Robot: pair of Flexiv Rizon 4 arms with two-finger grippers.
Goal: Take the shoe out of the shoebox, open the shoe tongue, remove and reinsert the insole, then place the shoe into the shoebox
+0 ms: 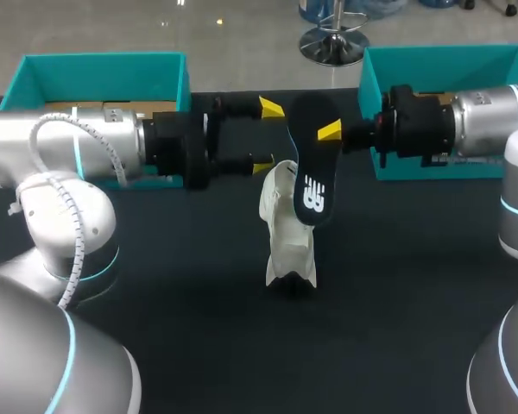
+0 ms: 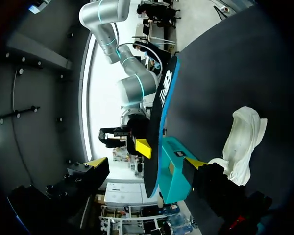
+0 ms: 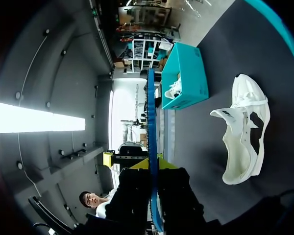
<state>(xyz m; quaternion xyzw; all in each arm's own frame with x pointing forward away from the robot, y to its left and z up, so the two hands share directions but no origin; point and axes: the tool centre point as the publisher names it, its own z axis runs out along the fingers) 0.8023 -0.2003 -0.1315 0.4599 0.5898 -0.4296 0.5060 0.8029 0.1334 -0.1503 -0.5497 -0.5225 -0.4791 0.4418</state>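
**Insole out of shoe, pinched in right gripper**

1. Black insole with a white logo print (image 1: 312, 168). Lifted clear of the table and standing nearly on end between the two arms. Logo face turned toward the head camera, logo at the lower end. Gripped on the upper half, away from the logo. Thin blue edge visible in both wrist views.

2. Right gripper (image 1: 328, 132). Entering level from the right. Fingers closed down to the thickness of the insole, one yellow tip on each face, clamping it edge-on as seen from the right wrist.

3. Left gripper (image 1: 268, 138). Entering level from the left, facing the right gripper. Fingers spread wide with nothing between them. Yellow tips just beside the insole's near edge; touching or not, cannot tell.

4. White low-top shoe (image 1: 289, 237). Resting on the dark matte table top (image 1: 397, 285) beneath the insole, outside both boxes. Mouth gaping, tongue pulled out and forward. Apart from the insole in both wrist views.

5. Open teal left shoebox (image 1: 104, 73). At the far edge of the table, behind the left arm.

6. Open teal right shoebox (image 1: 449, 60). At the far edge of the table, behind the right arm.
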